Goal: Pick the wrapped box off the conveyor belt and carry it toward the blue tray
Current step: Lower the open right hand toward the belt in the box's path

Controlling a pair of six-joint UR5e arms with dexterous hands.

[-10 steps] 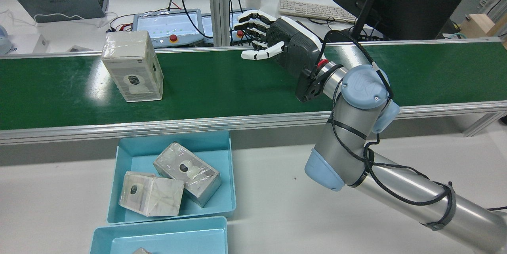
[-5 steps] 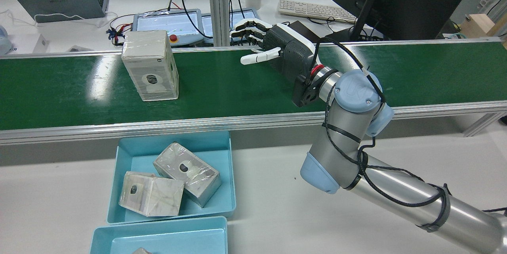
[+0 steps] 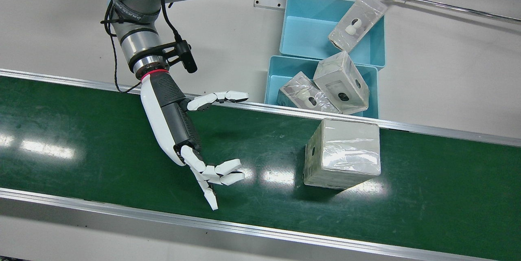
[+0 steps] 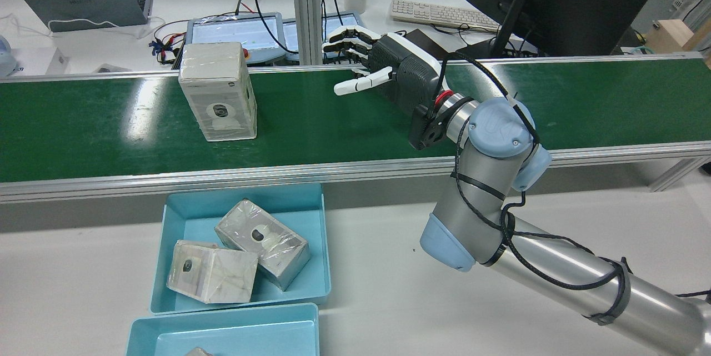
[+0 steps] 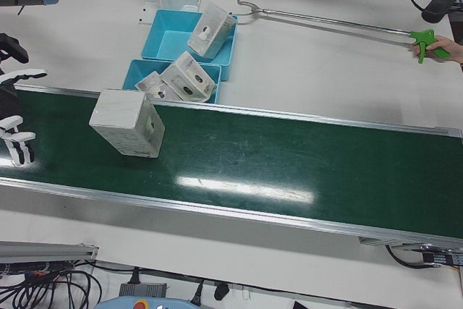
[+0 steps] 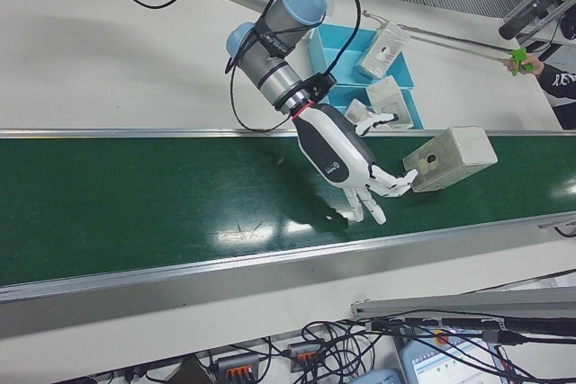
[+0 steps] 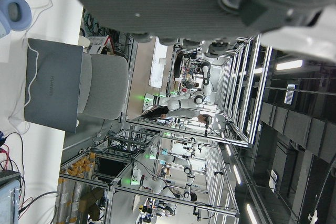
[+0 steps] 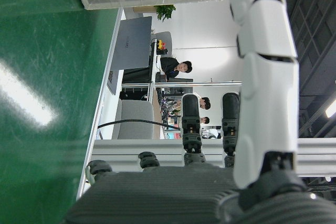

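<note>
The wrapped box (image 3: 343, 153) is a pale grey-white block under glossy, crinkled clear film, with a small dark round hole on one side face; in the front view it stands right of centre on the conveyor belt (image 3: 81, 147), a flat dark green band with shiny patches of reflected light, edged by bright aluminium rails. In the rear view the same box sits upper left of centre, upright on the belt.

At the top of the front view two blue trays, smooth light-blue plastic with straight walls, lie end to end beyond the belt. The nearer blue tray (image 3: 273, 74) holds two film-wrapped boxes leaning on each other; the farther tray (image 3: 297, 29) holds one wrapped box tilted against its right wall.

The right hand (image 3: 179, 130), white shell with black ribbed palm, hovers above the belt left of centre in the front view, fingers (image 3: 215, 171) spread apart and holding nothing. The wrapped box lies to its right, clearly apart from the fingertips, green belt showing between them. The left hand shows only as a blurred dark mass in its own camera; it is open
</note>
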